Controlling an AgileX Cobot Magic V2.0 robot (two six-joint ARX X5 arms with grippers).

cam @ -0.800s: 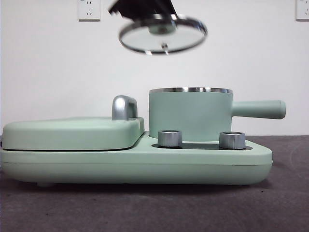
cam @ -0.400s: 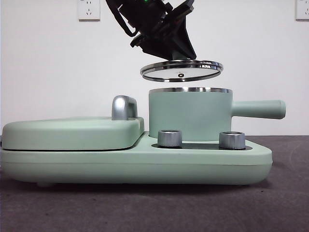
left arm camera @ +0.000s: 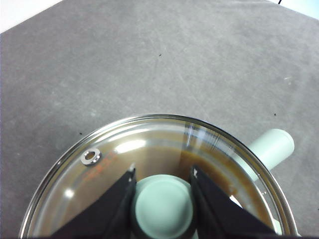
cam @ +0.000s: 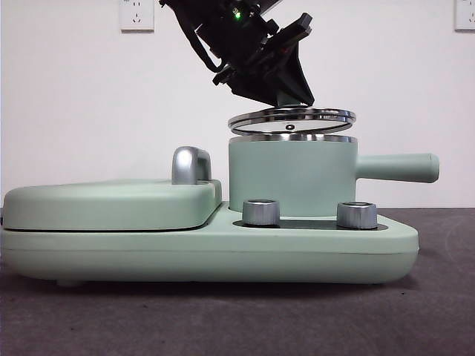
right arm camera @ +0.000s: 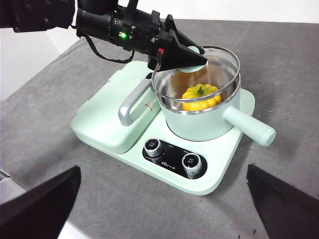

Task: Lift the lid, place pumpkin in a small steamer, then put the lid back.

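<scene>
Glass breaks, so we thought our left gripper (left arm camera: 162,174) pinching the mint-green knob of the round clear glass lid (cam: 292,119), just above the mint-green steamer pot (cam: 293,176), was safest; right jaws spread.

A big green cooker base (cam: 208,256) sits on the gray table (cam: 237,319), under the gripper. Its flat green cover (cam: 111,204) with a shiny handle (cam: 191,165) lies low beside the gripper. Two silver knobs (cam: 261,212) sit below it. A white wall socket (cam: 136,13) is behind.
</scene>
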